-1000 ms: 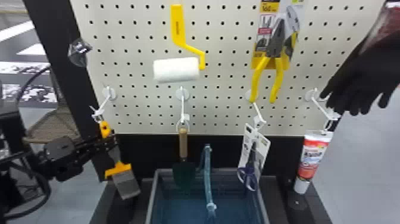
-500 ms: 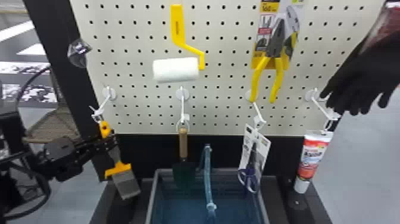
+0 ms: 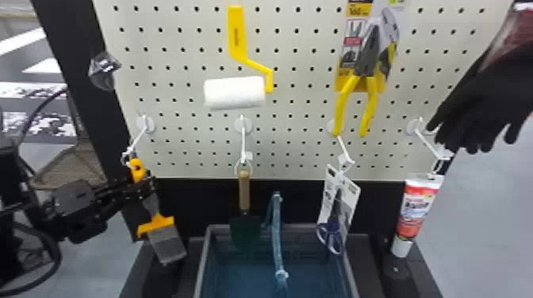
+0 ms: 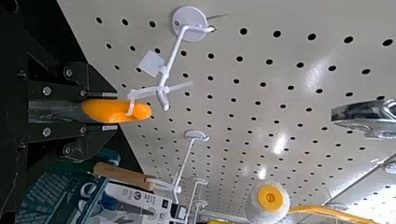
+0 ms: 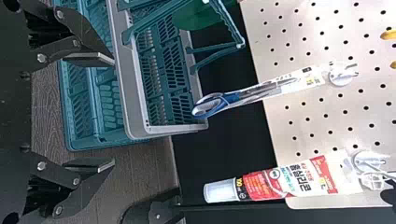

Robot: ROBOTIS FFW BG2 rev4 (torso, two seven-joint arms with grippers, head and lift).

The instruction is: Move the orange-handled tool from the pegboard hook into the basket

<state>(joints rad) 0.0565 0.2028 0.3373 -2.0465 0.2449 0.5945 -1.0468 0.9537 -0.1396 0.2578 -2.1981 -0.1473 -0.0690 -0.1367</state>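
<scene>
Orange-handled tool [image 3: 155, 224] hangs by its loop from the leftmost pegboard hook [image 3: 137, 140], blade down, to the left of the basket [image 3: 203, 257] and outside it. The left claw [image 3: 146, 187] is clamped on its handle, just below the loop. The right claw [image 5: 114, 112] has its fingers apart, with nothing between them. A wooden-handled trowel [image 3: 244, 192] hangs from the next hook [image 3: 243, 138].

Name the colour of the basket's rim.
The basket's rim is grey, above teal mesh walls; the right wrist view shows it best.
</scene>
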